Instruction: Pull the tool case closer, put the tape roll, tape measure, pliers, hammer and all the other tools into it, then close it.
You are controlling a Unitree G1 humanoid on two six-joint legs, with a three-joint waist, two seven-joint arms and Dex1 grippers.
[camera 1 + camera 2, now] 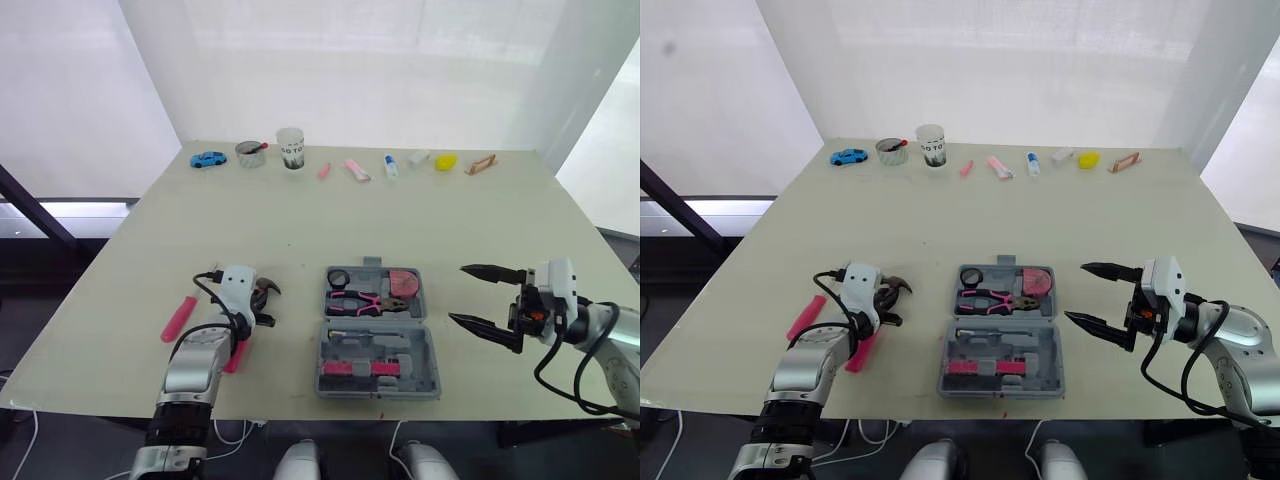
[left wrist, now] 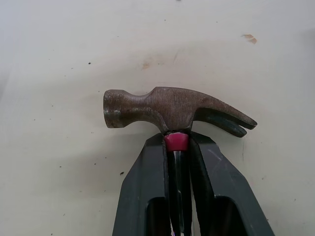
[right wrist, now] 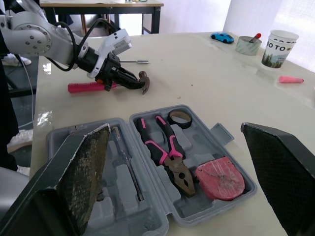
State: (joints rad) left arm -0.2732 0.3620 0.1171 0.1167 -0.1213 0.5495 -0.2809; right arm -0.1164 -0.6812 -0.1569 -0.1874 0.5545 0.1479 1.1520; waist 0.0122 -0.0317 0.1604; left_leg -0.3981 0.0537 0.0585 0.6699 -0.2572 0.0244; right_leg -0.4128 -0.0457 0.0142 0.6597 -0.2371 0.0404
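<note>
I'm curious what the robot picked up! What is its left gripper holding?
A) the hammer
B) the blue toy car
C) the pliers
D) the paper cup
A: the left gripper is shut on the hammer, gripping the pink neck just under its rusty head, while the pliers lie in the open tool case.
</note>
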